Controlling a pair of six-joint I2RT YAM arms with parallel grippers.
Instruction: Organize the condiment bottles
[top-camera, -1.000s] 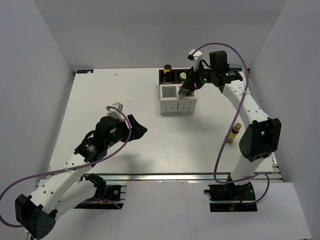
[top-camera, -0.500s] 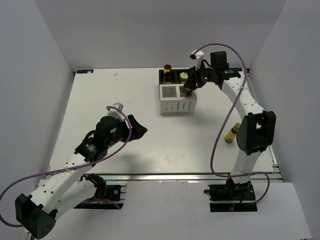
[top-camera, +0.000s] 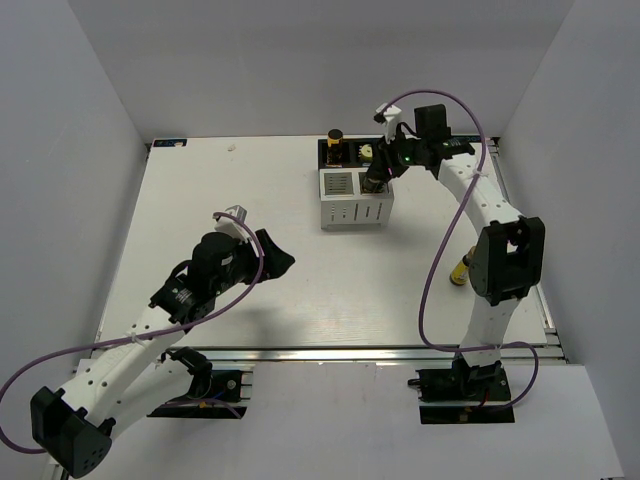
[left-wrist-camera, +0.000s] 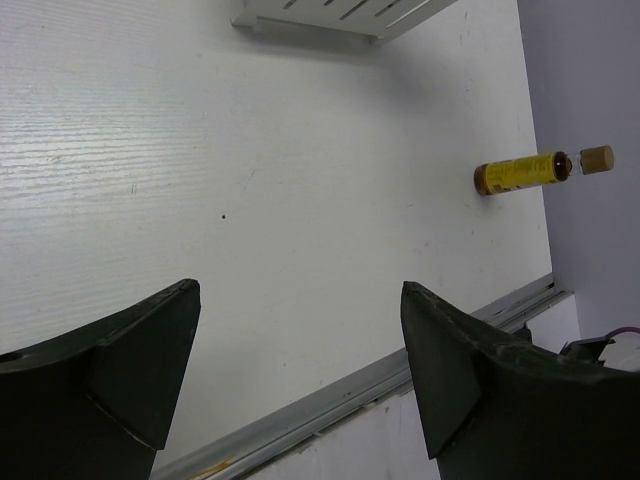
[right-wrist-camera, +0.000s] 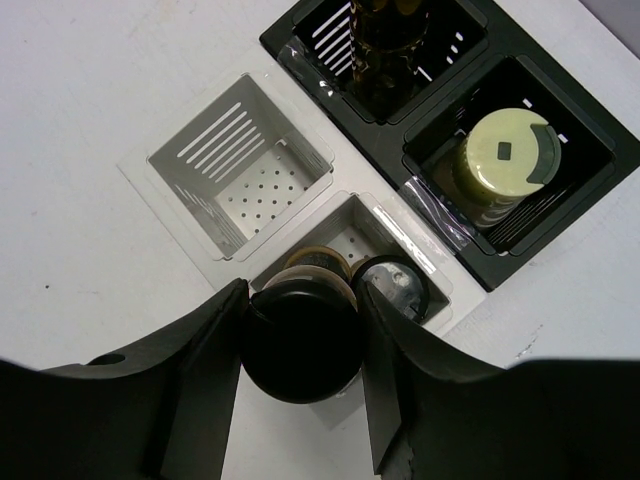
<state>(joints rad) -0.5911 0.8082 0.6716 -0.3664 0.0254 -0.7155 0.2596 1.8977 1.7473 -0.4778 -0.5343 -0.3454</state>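
Note:
My right gripper (right-wrist-camera: 303, 300) is shut on a dark-capped bottle (right-wrist-camera: 303, 345), held over the right compartment of the white rack (right-wrist-camera: 180, 160); in the top view that gripper (top-camera: 378, 180) hovers at the rack's (top-camera: 340, 212) right side. Another dark-capped bottle (right-wrist-camera: 393, 287) stands in that same compartment. The black rack (right-wrist-camera: 575, 120) behind holds a brown bottle (right-wrist-camera: 385, 40) and a cream-capped bottle (right-wrist-camera: 503, 155). A yellow bottle (left-wrist-camera: 520, 172) stands upright near the table's right edge. My left gripper (left-wrist-camera: 298, 300) stands open and empty over bare table, far from the racks.
The white rack's left compartment (right-wrist-camera: 240, 190) has nothing in it. A small tan stopper (left-wrist-camera: 597, 158) sits on the yellow bottle's neck. In the top view my right arm's elbow (top-camera: 508, 260) partly hides the yellow bottle (top-camera: 460, 271). A metal rail (left-wrist-camera: 400, 385) runs along the table's near edge.
The right arm's elbow has swung left and now covers more of the standing yellow bottle. Its gripper stays over the rack with the bottle. The left arm has not moved.

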